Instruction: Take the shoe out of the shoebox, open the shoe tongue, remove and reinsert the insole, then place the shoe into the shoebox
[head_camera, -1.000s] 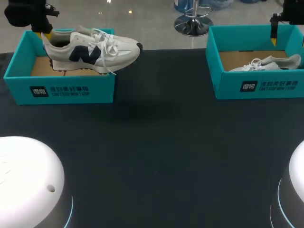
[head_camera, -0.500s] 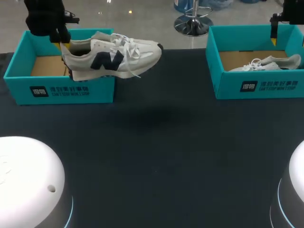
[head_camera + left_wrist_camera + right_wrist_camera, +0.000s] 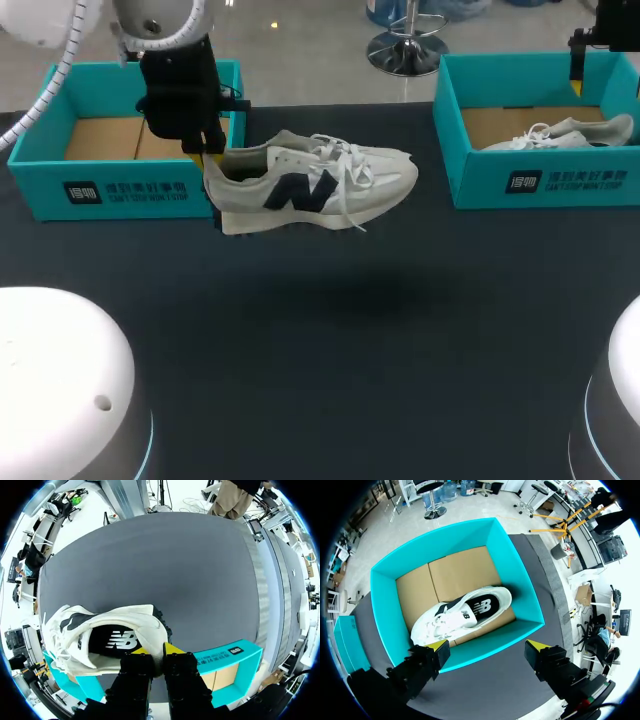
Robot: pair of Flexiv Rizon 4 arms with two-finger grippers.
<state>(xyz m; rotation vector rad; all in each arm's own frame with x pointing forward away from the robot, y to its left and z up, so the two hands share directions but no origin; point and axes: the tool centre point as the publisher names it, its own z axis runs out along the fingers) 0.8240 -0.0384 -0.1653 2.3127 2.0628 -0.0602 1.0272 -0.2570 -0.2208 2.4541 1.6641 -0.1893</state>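
Observation:
A white shoe (image 3: 315,185) with a navy side mark hangs over the dark table, toe pointing right. My left gripper (image 3: 212,162) is shut on its heel collar. In the left wrist view the yellow fingertips (image 3: 172,649) pinch the heel rim of the shoe (image 3: 95,640), one finger inside and one outside. The insole lies inside the shoe. The left teal shoebox (image 3: 125,185) behind it stands open with only its cardboard floor showing. My right gripper (image 3: 487,647) hangs open above the right teal shoebox (image 3: 512,560), which holds a second white shoe (image 3: 465,612).
The right shoebox (image 3: 545,180) stands at the table's back right, with my right gripper (image 3: 577,78) over its far wall. Two white robot bases (image 3: 60,380) (image 3: 620,400) sit at the front corners. Dark tabletop (image 3: 330,340) lies between them.
My left arm has carried the shoe out of the left box, rightward and toward the front, to hang over the table's middle. The right arm has not moved.

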